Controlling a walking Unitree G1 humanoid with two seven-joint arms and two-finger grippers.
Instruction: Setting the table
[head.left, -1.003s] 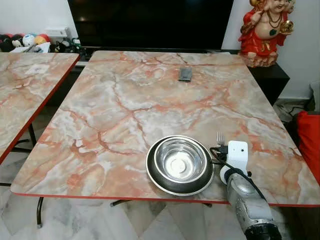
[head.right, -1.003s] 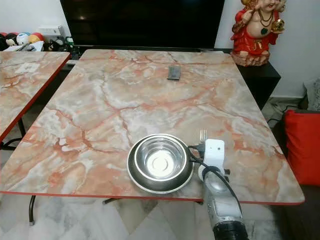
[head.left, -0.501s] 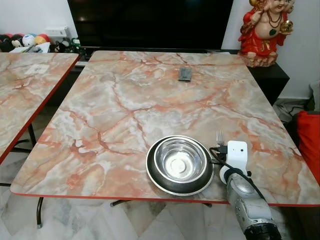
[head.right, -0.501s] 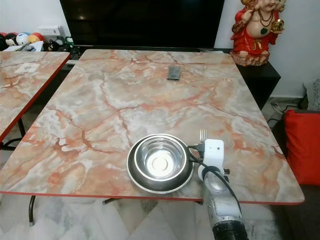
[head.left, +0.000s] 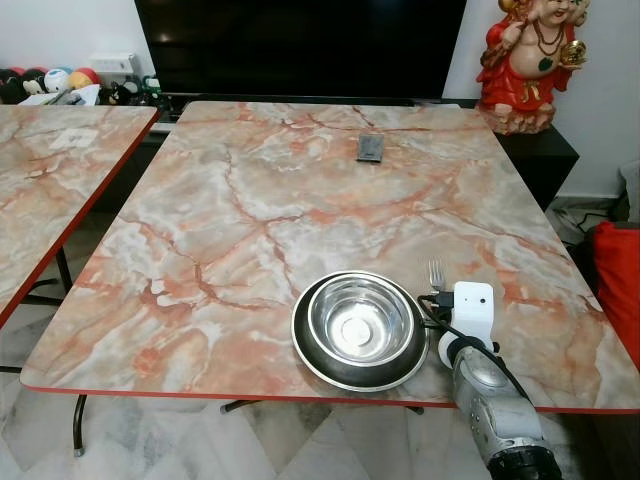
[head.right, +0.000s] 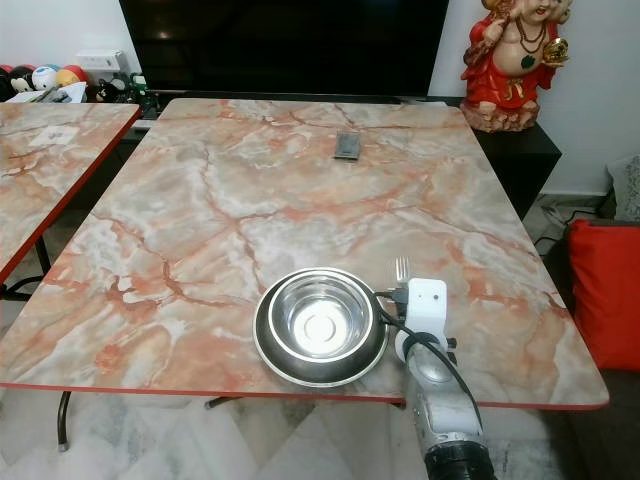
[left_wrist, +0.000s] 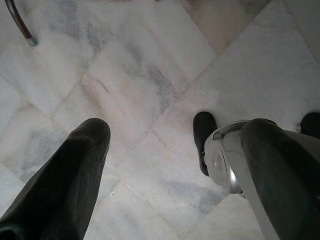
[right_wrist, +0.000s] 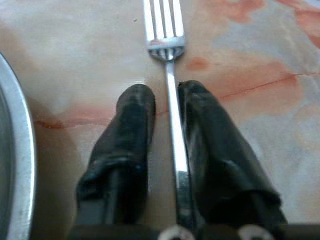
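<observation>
**Fork down beside the bowl**

While the marble-patterned table (head.left: 250, 200) takes up most of the head views, the place setting sits at its near edge, toward the right. A dark plate (head.left: 305, 345) lies there with a steel bowl (head.left: 360, 322) nested on it, so that much of the setting looks done. Just right of the plate, the right gripper (right_wrist: 167, 97) rests low over the tabletop, its silver arm reaching in from the near right corner. In the right wrist view, the fork (right_wrist: 165, 25) runs between the two black fingers (right_wrist: 132, 125), tines pointing toward the far side. One finger lies against the handle; a slim gap shows on the other side, so the grip looks narrow and loose rather than a firm pinch, though the hold is hard to judge. The fork appears to lie flat on the marble, so what seems left is to let go and draw back.

A small dark object (head.left: 370, 148) lies at the far side of the table; what it is cannot be made out. The left gripper (left_wrist: 172, 135) hangs idle over the tiled floor, fingers spread wide. In the head views the white wrist housing covers the fork's handle, leaving just the tines showing. No knife, spoon or glass is on the table.
</observation>
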